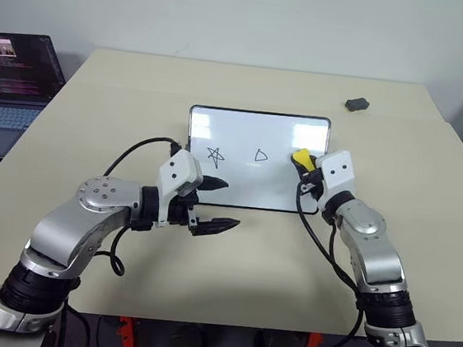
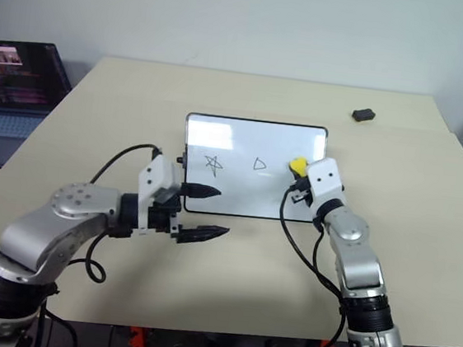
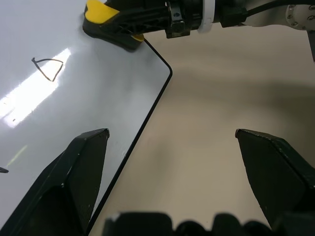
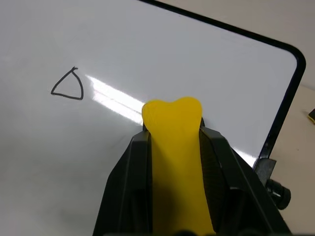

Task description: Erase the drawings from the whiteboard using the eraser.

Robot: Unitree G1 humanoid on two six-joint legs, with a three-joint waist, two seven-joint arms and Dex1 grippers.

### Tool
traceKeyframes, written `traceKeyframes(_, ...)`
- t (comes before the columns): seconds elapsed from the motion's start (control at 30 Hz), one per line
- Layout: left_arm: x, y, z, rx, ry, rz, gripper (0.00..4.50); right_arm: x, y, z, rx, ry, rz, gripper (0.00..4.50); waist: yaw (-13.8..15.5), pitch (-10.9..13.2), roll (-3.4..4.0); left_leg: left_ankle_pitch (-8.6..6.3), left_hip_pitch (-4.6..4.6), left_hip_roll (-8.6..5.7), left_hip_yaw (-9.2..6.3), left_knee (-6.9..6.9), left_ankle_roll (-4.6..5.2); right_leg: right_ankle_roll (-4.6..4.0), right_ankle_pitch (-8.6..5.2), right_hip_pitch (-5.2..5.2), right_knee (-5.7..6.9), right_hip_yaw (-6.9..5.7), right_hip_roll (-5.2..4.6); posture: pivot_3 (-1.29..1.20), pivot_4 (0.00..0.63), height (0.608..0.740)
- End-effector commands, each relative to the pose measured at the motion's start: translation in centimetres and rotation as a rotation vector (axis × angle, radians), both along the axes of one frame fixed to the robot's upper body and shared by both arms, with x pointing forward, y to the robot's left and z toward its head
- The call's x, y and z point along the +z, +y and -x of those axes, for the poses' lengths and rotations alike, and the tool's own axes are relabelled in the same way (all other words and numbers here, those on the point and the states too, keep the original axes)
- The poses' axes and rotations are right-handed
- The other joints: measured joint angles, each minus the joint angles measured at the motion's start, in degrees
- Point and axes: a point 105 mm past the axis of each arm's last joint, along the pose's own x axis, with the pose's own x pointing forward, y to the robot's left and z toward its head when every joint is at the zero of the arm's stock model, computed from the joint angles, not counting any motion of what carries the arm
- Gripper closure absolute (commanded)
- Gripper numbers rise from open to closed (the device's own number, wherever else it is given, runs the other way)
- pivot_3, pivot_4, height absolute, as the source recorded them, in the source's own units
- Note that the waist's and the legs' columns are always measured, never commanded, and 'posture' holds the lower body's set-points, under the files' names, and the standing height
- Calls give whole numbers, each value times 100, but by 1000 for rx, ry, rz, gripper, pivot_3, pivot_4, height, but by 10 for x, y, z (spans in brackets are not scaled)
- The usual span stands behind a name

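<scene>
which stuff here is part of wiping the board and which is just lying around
Part of the job:
- whiteboard
- star and triangle drawn on it
- yellow eraser, gripped in the right hand

Just lying about:
- dark grey lump at the table's far right
- laptop off to the left
- left hand, open and empty

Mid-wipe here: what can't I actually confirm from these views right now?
- Patch under the eraser: whether any ink is there; the right gripper covers that patch of the whiteboard in the eye views.
- Eraser's felt base: in the right wrist view the fingers and yellow body hide its contact with the board.
- Dark lump at the table's far right: too small to identify.
- Laptop: cut off by the left edge.
</scene>
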Motion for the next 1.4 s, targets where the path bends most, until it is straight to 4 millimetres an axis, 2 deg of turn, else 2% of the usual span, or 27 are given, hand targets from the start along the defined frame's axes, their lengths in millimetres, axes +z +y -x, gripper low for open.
traceKeyframes(0.03, 8, -4, 4, -19, -35, 15, 0, -19, -20, -5, -93, 77, 49, 3522, 14, 0, 0, 0, 3, -2, 0, 2, 0, 0, 0, 4, 2, -1, -2, 0, 150, 740)
traceKeyframes(0.2, 7, -4, 4, -19, -34, 19, 0, -57, -19, 12, -44, 289, 48, 3522, 42, -8, -10, 1, 32, -6, -8, 5, 1, 2, 2, 33, 6, -8, -3, 0, 150, 740)
traceKeyframes(0.33, 7, -4, 4, -20, -32, 20, 0, -71, -14, 24, 9, 369, 66, 3523, 36, -12, -16, 1, 54, -6, -9, 7, 1, 3, 2, 57, 4, -9, -2, 0, 150, 740)
traceKeyframes(0.43, 6, -4, 4, -21, -31, 19, 0, -74, -7, 30, 47, 395, 73, 3523, -3, -12, -16, 1, 73, -4, -4, 6, 1, 5, 1, 71, 2, -5, -1, 0, 150, 740)
traceKeyframes(0.5, 5, -4, 5, -22, -30, 18, 0, -71, -4, 31, 65, 387, 70, 3523, -25, -11, -16, 1, 87, -1, -4, 5, 1, 12, -4, 83, 2, -4, 2, 0, 150, 740)
traceKeyframes(0.57, 5, -4, 5, -21, -31, 18, 0, -59, 1, 29, 80, 344, 54, 3524, -36, -11, -16, 1, 92, -1, -4, 4, 1, 16, -6, 86, 2, -3, 4, 0, 150, 740)
traceKeyframes(0.73, 4, -3, 5, -16, -33, 19, 0, -5, 9, 15, 79, 163, -43, 3524, -88, 9, -12, 2, 88, -1, -2, 4, 0, 16, -6, 81, 2, 1, 4, 0, 150, 740)
traceKeyframes(0.83, 3, -3, 5, -13, -30, 22, 0, 12, 7, 7, 56, 108, -58, 3524, -79, 17, -8, 3, 45, -2, -4, 4, -1, 4, 2, 38, 6, -1, 4, 0, 150, 740)
traceKeyframes(1.0, 0, 1, 5, 33, -28, 35, 0, 11, 8, 5, 55, 98, -60, 3524, -14, 17, -8, -5, -8, 0, -12, -5, -9, 5, -12, -6, -1, -9, 0, 0, 150, 740)
traceKeyframes(1.13, -4, 17, -4, 188, -54, 41, 0, 13, 4, 11, 60, 46, -74, 3524, -4, 18, -8, -16, -14, -2, -7, -6, -9, 7, -16, -8, -12, -7, -7, 0, 150, 740)
traceKeyframes(1.2, -6, 21, -5, 231, -55, 46, 0, 17, 2, 18, 90, -4, -70, 3524, 30, 18, -8, -16, -14, -2, -9, -4, -7, 7, -16, -7, -11, -9, -8, 0, 150, 740)
traceKeyframes(1.3, -9, 28, -3, 291, -51, 66, 0, 13, -4, 36, 134, -30, -65, 3524, 60, 23, -5, -17, -14, -2, -11, -4, -7, 7, -18, -6, -9, -11, -8, 0, 150, 740)
traceKeyframes(1.4, -12, 35, -3, 361, -57, 82, 0, -1, -3, 56, 183, -2, -83, 3524, 60, 24, -4, -16, -15, -4, -12, -3, -7, 7, -18, -5, -10, -11, -10, 0, 150, 740)
